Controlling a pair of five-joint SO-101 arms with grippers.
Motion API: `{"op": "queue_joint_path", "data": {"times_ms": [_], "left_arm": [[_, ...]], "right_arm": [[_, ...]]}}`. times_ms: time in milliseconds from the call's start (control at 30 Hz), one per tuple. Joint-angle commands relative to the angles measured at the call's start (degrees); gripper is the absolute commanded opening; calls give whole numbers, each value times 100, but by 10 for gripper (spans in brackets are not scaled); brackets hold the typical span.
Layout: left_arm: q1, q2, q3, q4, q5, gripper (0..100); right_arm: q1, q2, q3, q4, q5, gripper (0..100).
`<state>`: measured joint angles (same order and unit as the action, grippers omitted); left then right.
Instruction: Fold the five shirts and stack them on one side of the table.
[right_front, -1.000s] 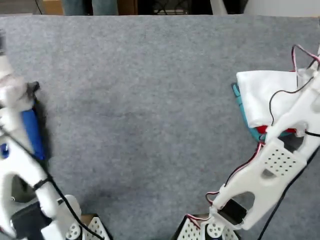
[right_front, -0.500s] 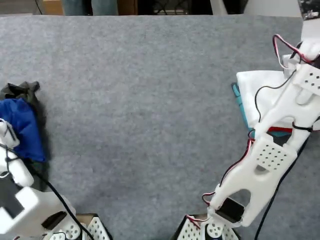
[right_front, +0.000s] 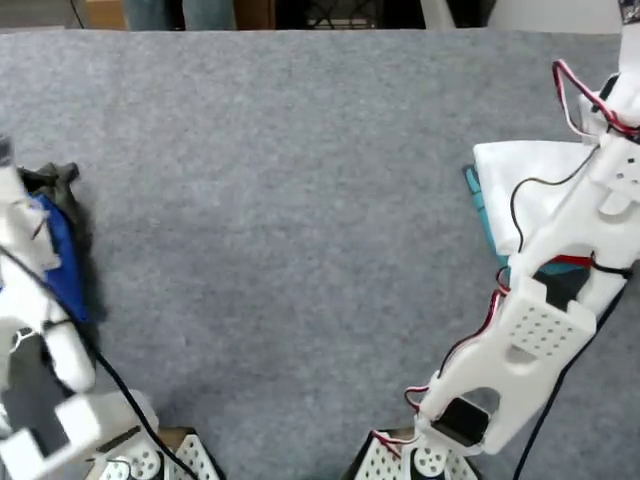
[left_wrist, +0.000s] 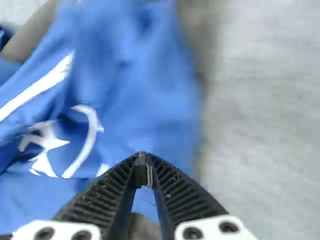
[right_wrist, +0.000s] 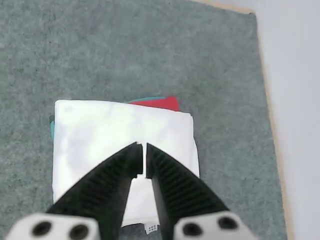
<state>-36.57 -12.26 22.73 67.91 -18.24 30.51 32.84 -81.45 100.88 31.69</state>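
Left wrist view: left tool (left_wrist: 142, 167) pinched shut on nothing, over the crumpled blue shirt (left_wrist: 125, 90) (white stripes the high view misses). Right tool (right_wrist: 141, 150) closed too, empty, above the folded white shirt (right_wrist: 100, 130) atop the stack (right_front: 510, 190), right edge of the high view. Grey felt counter (right_front: 280, 200) throughout.

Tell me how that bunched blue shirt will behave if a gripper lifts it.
Probably floppy: the blue shirt lies in soft folds, so it should drape from wherever it's pinched. Likely light, being thin cloth. Pushed, it would probably bunch rather than slide on the felt-like table cover.
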Motion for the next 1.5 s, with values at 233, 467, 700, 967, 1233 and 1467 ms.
{"op": "queue_joint_path", "data": {"times_ms": [233, 467, 700, 967, 1233, 1467], "left_arm": [[4259, -2040, -1411, 2224, 0, 28], [1895, -2040, -558, 1908, -35, 30], [-708, -2031, 1420, -615, -9, 270], [-505, -1908, 4048, -4035, -35, 212], [-22, -1319, 3758, -3455, 0, 25], [1648, -1758, 1675, -545, 0, 29]], "right_arm": [[457, -716, 4, 44, -44, 15], [580, -1499, 1675, 44, -44, 15], [220, -2378, 4180, 18, -44, 15], [-325, -3213, 5411, -9, -44, 15], [-774, -3345, 5420, -70, -44, 15], [-774, -3345, 5446, -237, -44, 15]]}}
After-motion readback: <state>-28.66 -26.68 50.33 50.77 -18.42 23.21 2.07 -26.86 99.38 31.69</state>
